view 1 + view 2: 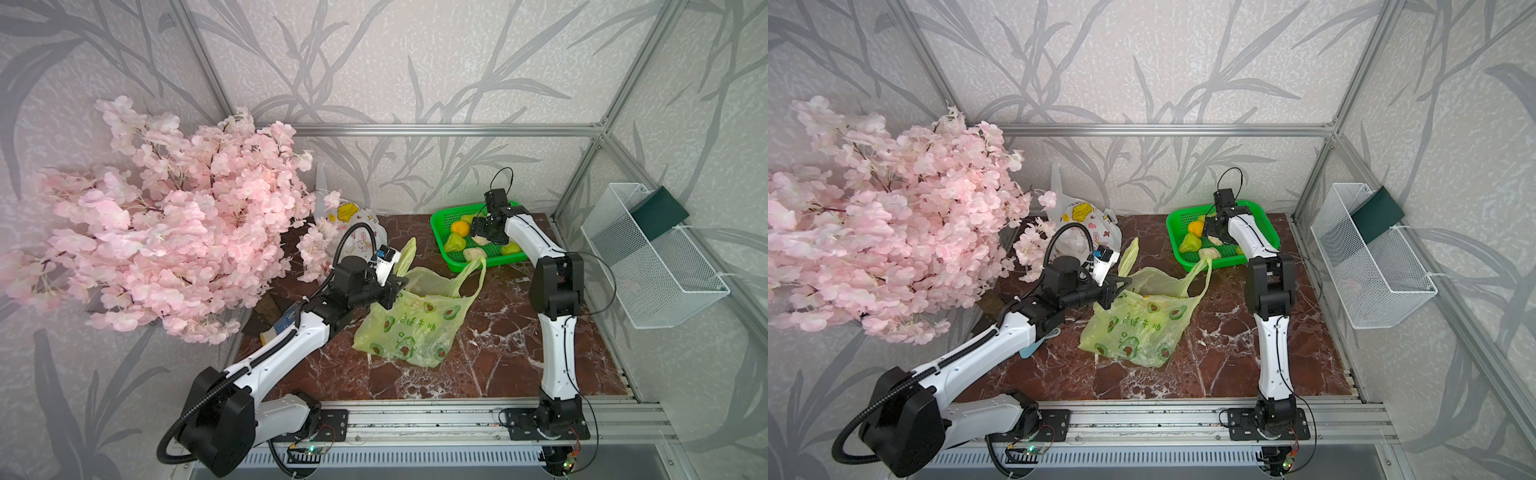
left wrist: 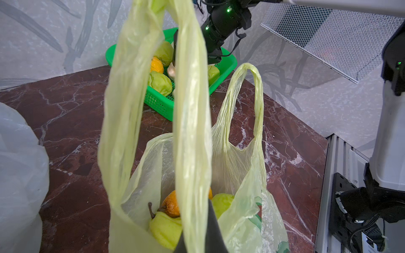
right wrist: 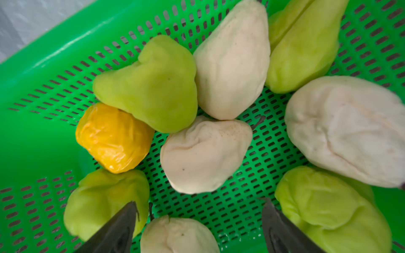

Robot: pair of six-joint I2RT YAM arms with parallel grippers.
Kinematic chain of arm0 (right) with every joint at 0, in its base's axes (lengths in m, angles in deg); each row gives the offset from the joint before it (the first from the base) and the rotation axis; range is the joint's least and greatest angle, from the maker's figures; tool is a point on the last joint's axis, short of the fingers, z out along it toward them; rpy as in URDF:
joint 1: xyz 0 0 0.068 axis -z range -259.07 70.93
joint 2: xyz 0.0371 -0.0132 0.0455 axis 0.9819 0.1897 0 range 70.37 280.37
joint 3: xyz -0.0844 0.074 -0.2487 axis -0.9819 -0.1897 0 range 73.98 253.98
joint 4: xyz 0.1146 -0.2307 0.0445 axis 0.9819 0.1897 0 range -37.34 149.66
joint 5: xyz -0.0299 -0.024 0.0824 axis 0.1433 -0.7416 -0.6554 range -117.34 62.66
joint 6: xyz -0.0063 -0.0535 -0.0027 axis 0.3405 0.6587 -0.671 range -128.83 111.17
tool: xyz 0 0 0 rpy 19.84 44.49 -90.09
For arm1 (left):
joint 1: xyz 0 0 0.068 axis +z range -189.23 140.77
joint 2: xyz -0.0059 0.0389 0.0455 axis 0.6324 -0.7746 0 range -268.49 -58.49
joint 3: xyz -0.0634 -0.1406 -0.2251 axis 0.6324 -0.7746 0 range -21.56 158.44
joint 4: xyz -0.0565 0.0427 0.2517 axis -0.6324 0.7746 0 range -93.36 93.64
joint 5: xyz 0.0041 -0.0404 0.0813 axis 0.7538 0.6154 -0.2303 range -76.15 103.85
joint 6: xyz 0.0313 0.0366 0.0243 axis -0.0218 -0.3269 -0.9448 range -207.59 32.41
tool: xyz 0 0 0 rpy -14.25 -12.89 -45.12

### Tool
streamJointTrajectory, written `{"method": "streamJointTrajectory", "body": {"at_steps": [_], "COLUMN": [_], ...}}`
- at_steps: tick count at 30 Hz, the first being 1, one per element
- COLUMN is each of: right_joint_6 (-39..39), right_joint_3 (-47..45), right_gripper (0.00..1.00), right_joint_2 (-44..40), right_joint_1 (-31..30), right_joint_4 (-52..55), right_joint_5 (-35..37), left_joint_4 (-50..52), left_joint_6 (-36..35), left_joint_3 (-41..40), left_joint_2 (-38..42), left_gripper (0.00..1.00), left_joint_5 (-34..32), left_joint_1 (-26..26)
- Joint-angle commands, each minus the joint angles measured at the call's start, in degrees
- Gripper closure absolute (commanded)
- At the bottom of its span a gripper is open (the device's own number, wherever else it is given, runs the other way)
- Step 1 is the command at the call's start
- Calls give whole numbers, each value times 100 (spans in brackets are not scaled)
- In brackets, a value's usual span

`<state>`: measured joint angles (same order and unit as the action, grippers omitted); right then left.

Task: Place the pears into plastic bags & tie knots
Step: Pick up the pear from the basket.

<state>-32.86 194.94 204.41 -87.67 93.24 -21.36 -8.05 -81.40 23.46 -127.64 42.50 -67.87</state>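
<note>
Fingers [image 3: 114, 230] of the right gripper [image 3: 199, 202] are standing wide apart in the right wrist view, gripping nothing. They are hanging low over the green basket [image 3: 43, 72], bracketing a cream pear [image 3: 177, 236]. Around it the other pears [image 3: 153, 85], green and cream, are lying loose and touching one another, with one orange fruit [image 3: 114, 138] among them.

Left wrist view: the left gripper [image 2: 213, 232] is sitting closed on the near handle of the yellow-green bag [image 2: 241, 175], holding the mouth up and open (dark parts of both fingers are showing; plastic is covering the rest). At least three fruits are lying at the bottom: a yellow-green one with a stem, an orange one and a green one. The far handle is standing free, untied.

Both top views: the yellow-green bag is sitting mid-table on the marble top [image 1: 519, 353], with its far handle reaching the basket's near rim. A white printed bag [image 1: 1084, 220] is slumping at the back beside the pink blossoms [image 1: 892, 228]; whether it is filled or knotted, I cannot tell.

Judgement: filling is under way, not finished. Most pears are waiting in the basket, and no knot is showing on the yellow-green bag.
</note>
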Motion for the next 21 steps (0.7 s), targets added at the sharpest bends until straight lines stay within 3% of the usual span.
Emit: {"method": "streamJointTrajectory", "body": {"at_steps": [1,6,8,10,13,21], "right_joint_6": [-271,-330,-277,-169,95,679], "right_joint_3": [561,1568,1734,1734,1401,-68], "right_gripper": [12,17,23,38,57,65], "right_joint_2": [424,1278,1398,1331,880,-1082], "right_joint_1": [-10,7,14,13,-47,-212], "right_joint_4": [111,776,845,884,764,385], "right_joint_5": [166,517,527,557,717,587], "left_joint_4": [-57,1,11,29,38,47], "left_joint_6": [-13,-23,-22,-24,-31,-66], "left_joint_3": [27,-10,-26,-19,-22,75], "left_joint_2": [102,170,182,191,185,164], "left_gripper": [100,100,100,100,100,100], "left_joint_5": [83,17,10,10,6,-61], "left_joint_1": [19,25,25,22,25,25]}}
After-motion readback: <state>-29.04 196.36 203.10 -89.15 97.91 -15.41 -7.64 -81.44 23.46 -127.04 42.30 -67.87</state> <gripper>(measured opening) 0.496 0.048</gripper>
